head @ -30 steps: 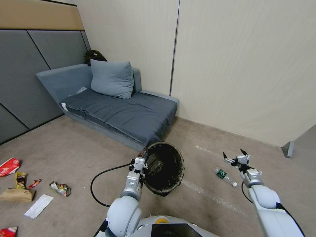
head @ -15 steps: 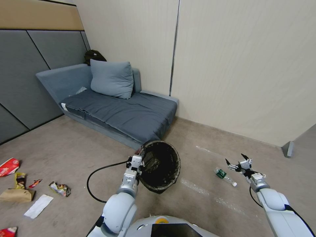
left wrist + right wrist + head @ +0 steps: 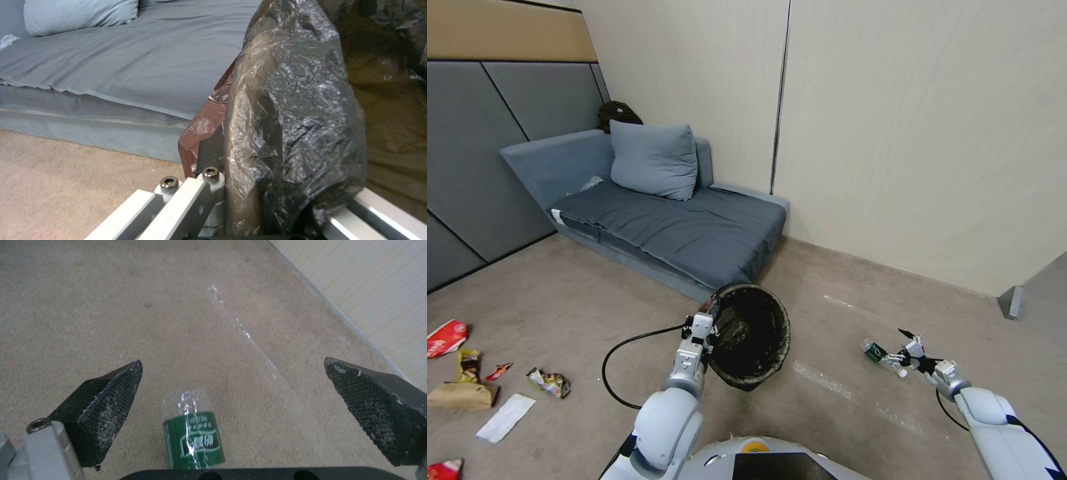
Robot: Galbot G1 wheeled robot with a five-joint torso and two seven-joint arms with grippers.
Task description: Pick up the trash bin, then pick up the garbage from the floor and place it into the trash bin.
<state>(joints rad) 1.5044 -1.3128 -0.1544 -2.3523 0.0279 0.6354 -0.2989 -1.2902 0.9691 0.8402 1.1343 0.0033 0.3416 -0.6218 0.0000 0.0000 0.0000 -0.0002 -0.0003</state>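
- Head view gives you the left gripper (image 3: 706, 328) clamped on the left rim of the trash bin (image 3: 752, 337), which hangs off the floor (image 3: 594, 293), tilted with its mouth facing up and toward you, just in front of the blue-grey sofa (image 3: 667, 227).
- Left wrist view confirms that grip: the fingers (image 3: 209, 156) pinch the rim with the crinkled black bag liner (image 3: 293, 126) folded over it.
- Your right gripper (image 3: 902, 351) sits low over the floor to the right, its jaws spread wide apart.
- Right wrist view shows a clear plastic bottle (image 3: 192, 431) with a green label lying on the floor between the two black textured pads (image 3: 111, 406), touching neither.
- From the head you see that same bottle just left of the right gripper, well apart from the bin.
- Garbage lies scattered at the far left of the floor: a red-and-white cup (image 3: 446, 337), a yellow wrapper (image 3: 468, 363), brown paper (image 3: 464, 395), a white napkin (image 3: 505, 418) and a crumpled snack wrapper (image 3: 549, 382).
- A black cable (image 3: 627, 353) loops over the floor beside the left arm.
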